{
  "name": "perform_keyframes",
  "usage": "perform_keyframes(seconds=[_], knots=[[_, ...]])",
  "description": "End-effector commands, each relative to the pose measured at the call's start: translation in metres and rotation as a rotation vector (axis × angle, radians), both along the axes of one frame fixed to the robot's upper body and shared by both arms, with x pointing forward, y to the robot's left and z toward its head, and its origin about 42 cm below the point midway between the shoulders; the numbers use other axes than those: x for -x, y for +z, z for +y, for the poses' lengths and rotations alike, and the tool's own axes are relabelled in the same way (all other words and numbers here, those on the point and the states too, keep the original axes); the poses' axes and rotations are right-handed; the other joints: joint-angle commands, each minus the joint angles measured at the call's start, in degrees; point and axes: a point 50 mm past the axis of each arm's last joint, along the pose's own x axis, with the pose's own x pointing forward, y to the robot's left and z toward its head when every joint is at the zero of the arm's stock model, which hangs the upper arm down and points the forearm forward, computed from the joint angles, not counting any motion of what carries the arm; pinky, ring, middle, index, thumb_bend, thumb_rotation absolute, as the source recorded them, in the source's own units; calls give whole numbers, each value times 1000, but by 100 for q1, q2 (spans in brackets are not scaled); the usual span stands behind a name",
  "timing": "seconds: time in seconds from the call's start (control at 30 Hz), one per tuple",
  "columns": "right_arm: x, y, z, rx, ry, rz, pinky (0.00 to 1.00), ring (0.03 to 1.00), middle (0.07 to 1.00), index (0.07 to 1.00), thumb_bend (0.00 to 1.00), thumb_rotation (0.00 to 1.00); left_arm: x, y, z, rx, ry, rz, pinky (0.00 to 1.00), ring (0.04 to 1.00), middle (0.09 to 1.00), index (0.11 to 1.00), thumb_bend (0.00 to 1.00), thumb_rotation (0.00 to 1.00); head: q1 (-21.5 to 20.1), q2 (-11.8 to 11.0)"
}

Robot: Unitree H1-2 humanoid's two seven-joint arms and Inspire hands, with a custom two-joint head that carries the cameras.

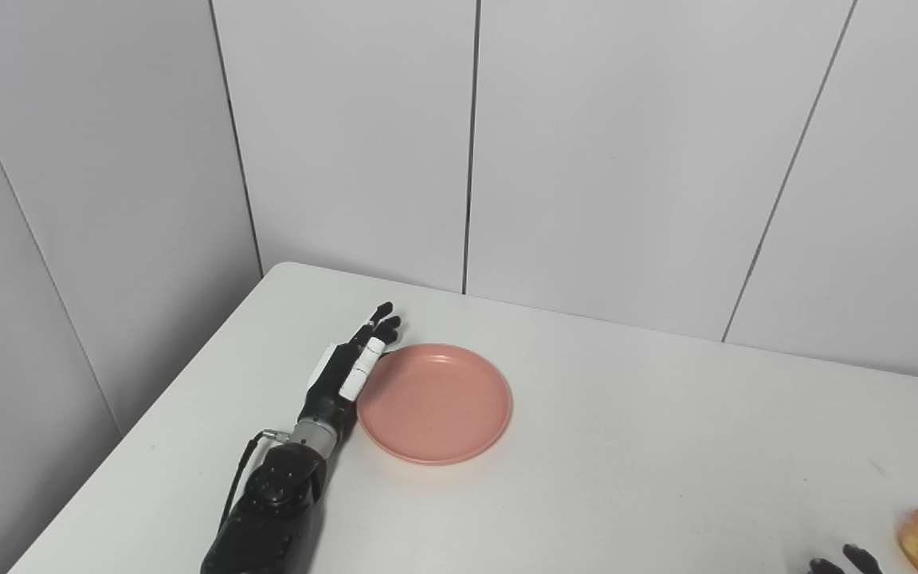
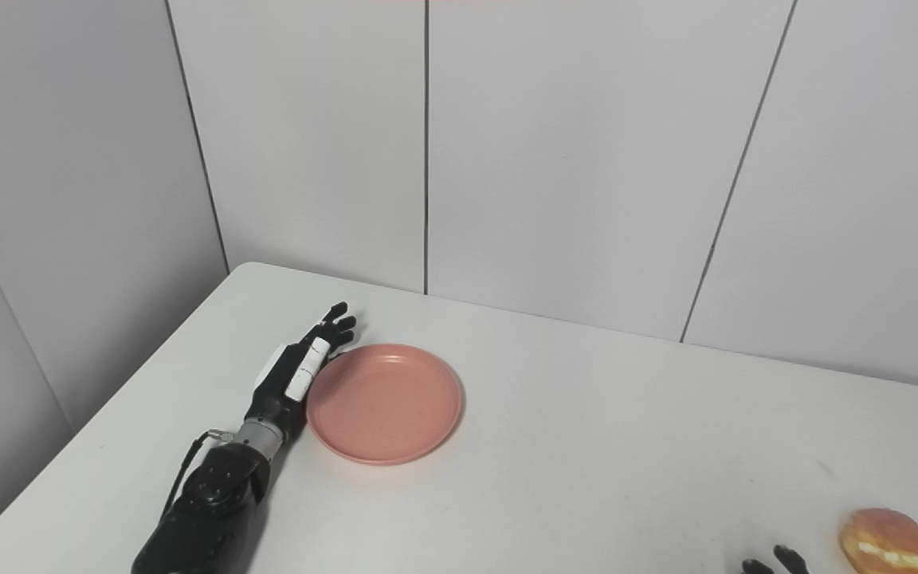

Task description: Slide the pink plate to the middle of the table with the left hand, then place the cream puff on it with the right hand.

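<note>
**Left hand set against the plate's edge, the push yet to be made**

While the cream puff (image 2: 886, 541) sat by the near right corner of the white table (image 1: 666, 446), the pink plate (image 1: 435, 402) lay toward the left side, closer to the far left corner than to the middle. The left hand (image 1: 347, 375) rested flat on the table along the plate's left rim, its fingers stretched out straight and close together, holding nothing; the side of the hand looked to be touching the rim or just beside it. Of the right hand (image 1: 841, 564) only dark fingertips showed at the near edge, just beside the puff, and I could not tell whether it was spread or closed.

By my reckoning the first step was in hand: the slide. The next move called for a sideways push toward the right edge, kept low so the hand would not ride over the rim, stopping at the table's middle. The puff's turn came afterwards.
</note>
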Motion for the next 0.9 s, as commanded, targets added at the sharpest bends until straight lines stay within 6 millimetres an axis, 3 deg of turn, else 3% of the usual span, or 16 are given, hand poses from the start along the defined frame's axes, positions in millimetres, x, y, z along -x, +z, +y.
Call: perform_keyframes(seconds=[0.0,0.3,0.47,0.87], knots=[[13,-38,-13,38,-54,222,824,838,830,908,966,1000,2,-7,-14,8,-18,13,864,944,941,942,960,912,-11,5],[13,-38,-10,44,-53,221,815,829,823,900,931,1000,0,-12,-35,12,-64,15,824,931,930,937,940,902,-61,11],[12,-38,-8,54,-48,219,812,826,824,904,935,1000,0,-19,-47,42,-93,36,863,941,936,938,900,890,-80,0],[11,-37,-4,58,-46,221,805,821,817,903,932,1000,4,-26,-58,33,-117,61,879,949,948,959,912,898,-133,14]])
